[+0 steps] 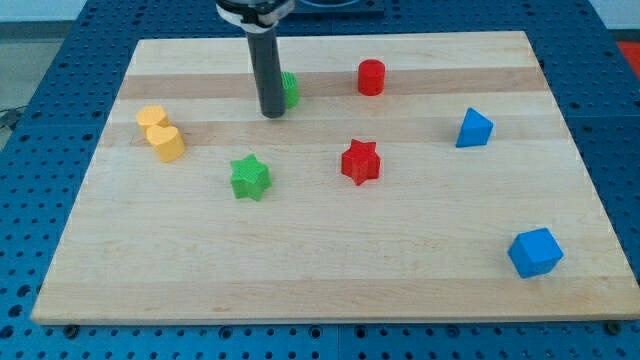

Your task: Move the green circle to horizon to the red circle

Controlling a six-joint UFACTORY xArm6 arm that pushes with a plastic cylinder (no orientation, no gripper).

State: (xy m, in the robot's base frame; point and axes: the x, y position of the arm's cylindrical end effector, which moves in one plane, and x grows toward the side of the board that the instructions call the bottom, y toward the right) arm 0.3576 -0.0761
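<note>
One risk: my tip [272,114] (gripperless, holding nothing) touches the green circle [289,89] off-centre, possibly deflecting it from the red circle [371,77].

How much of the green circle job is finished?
Nearly done: the green circle sits close to level with the red circle, slightly lower in the view. In hand: my tip is against the green circle's left side, partly hiding it. Left: perhaps a small nudge toward the view's top.
</note>
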